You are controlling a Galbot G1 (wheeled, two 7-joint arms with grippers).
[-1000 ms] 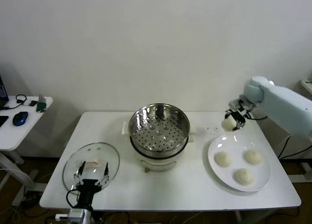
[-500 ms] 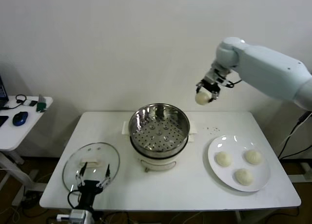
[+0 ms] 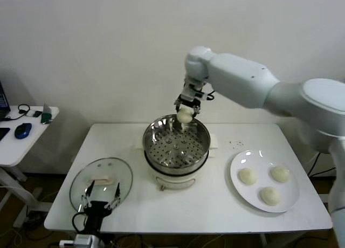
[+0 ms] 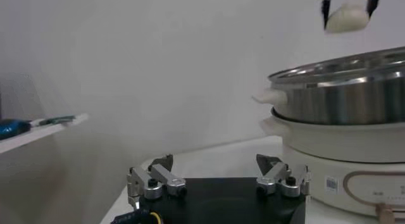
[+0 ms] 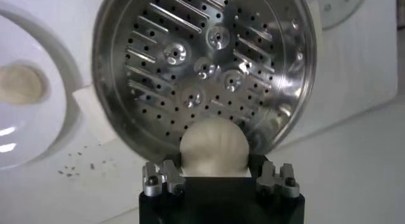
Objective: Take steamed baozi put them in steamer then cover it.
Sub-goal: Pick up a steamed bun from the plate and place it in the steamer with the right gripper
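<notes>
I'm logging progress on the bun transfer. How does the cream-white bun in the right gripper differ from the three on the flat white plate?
The cream-white bun in the right gripper hangs in the air over the far rim of the shiny perforated steel steamer basket; the three buns on the flat white plate rest flat. The held bun is pinched between the right gripper fingers; the plated three are untouched. All four are smooth, round and pale.

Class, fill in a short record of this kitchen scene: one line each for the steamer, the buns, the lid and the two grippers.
steamer: steel basket on a white pot base, empty, uncovered
held bun: one baozi in the right gripper, above the basket's far rim
plate: white plate with three baozi, on the robot's right
lid: glass cover lying flat on the table, on the robot's left
left gripper: open, over the lid's near edge
</notes>
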